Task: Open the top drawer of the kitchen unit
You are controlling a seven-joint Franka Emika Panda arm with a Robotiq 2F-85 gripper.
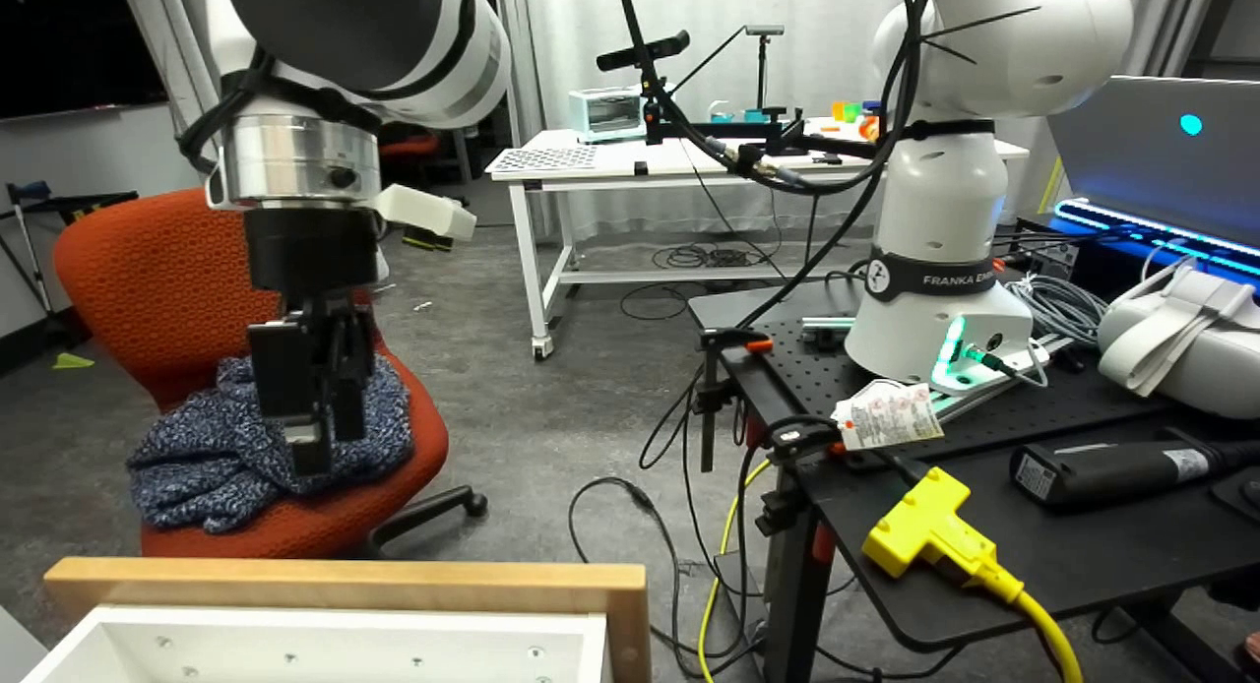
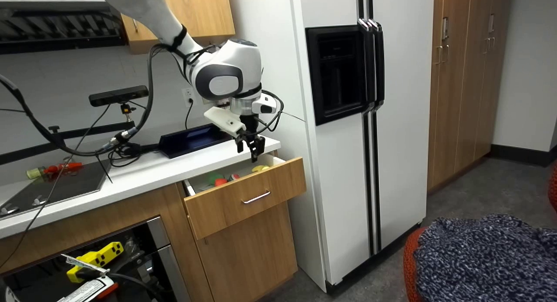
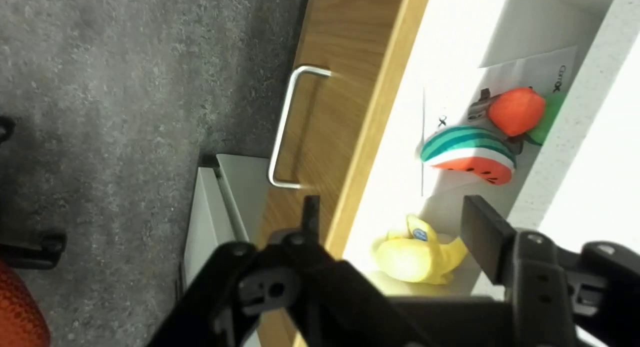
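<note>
The top drawer juts out of the kitchen unit, just under the bench and beside the white fridge; much of its inside shows from above, but whether it is out to its full travel, and so whether the opening itself is done, I cannot tell, since the bench edge hides the back; the jaws are off the metal handle and stand apart with nothing grasped, over the drawer's fridge-side end, the pale rim showing unpinched through the gap; what is left, in my judgement, is perhaps a further pull, then lifting the arm away.

On to the writing; inside the drawer, a pale sheet by the red toy carries dark sideways letters, perhaps ending in X, but the word is unsure; the yellow toy bears a blue sticker too small to read; farther out, the black band on the arm's base reads "FRANKA EM", the rest curving from sight; near the yellow power block, a white tag has fine print I cannot make out; the laptop shows a lit blue emblem without a legible name.
</note>
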